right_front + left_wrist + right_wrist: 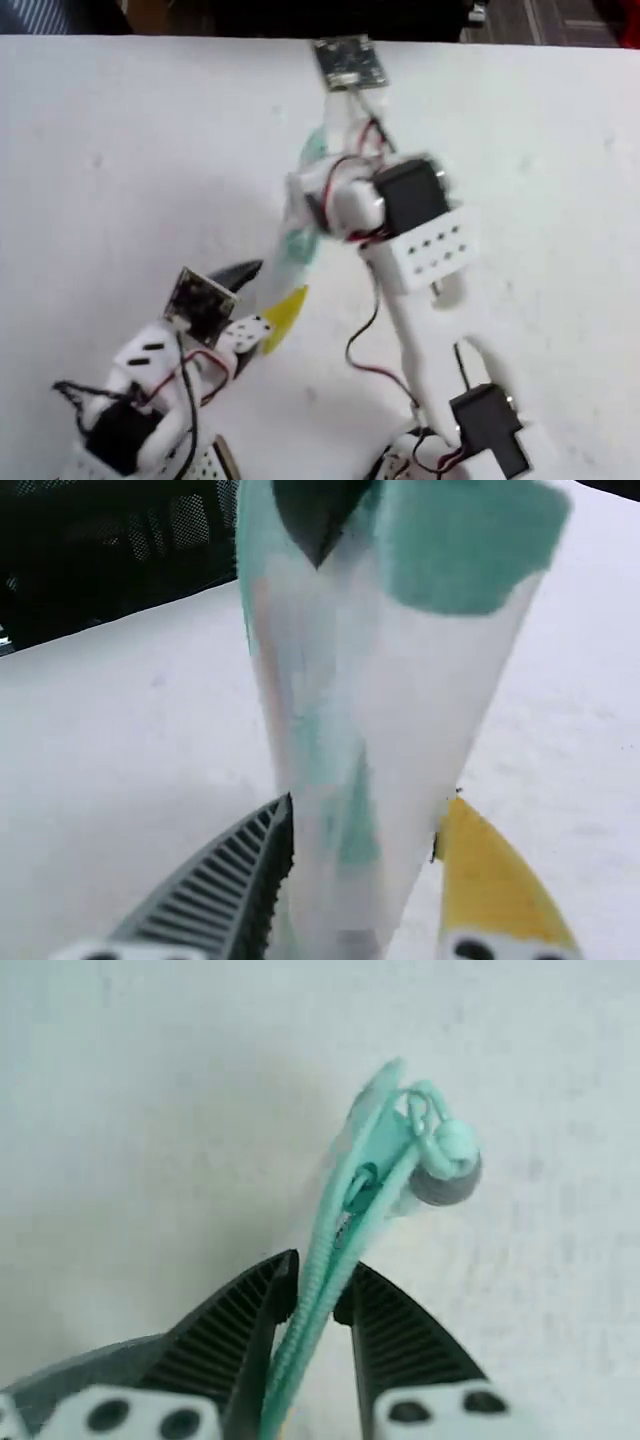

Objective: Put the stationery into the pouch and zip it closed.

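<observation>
Open surface point(120, 150) all round. Left jaws open around one end of pouch, right jaws clamped along zipper edge point(330, 1230) near pull point(447, 1155).

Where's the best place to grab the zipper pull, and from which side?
Probably its round bead, approached from the side it hangs on: it stands clear of the pouch's zipper edge, just past the right gripper.

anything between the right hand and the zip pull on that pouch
Nothing visible. The right hand clamps the teal zipper edge of the translucent plastic pouch, and the round teal zip pull sits just past its fingertips.
</observation>
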### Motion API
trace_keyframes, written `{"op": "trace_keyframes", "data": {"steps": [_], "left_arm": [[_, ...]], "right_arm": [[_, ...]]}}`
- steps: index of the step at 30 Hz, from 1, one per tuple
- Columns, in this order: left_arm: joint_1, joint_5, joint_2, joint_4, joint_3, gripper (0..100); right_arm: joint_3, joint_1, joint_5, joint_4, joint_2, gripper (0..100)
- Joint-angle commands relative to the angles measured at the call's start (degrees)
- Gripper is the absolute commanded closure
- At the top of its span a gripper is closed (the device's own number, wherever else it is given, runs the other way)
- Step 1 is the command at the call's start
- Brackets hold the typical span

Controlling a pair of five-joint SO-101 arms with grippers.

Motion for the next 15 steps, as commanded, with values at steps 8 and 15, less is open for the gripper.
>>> {"op": "trace_keyframes", "data": {"steps": [8,15], "left_arm": [[-2.95,-0.26,-0.66,7.38,-10.46,74],[-12.18,-0.18,-0.66,-1.67,-4.40,74]], "right_arm": [[-12.48,4.44,45.71,1.54,-6.46,98.2],[6.59,3.47,73.23,1.80,-20.35,98.2]]}}
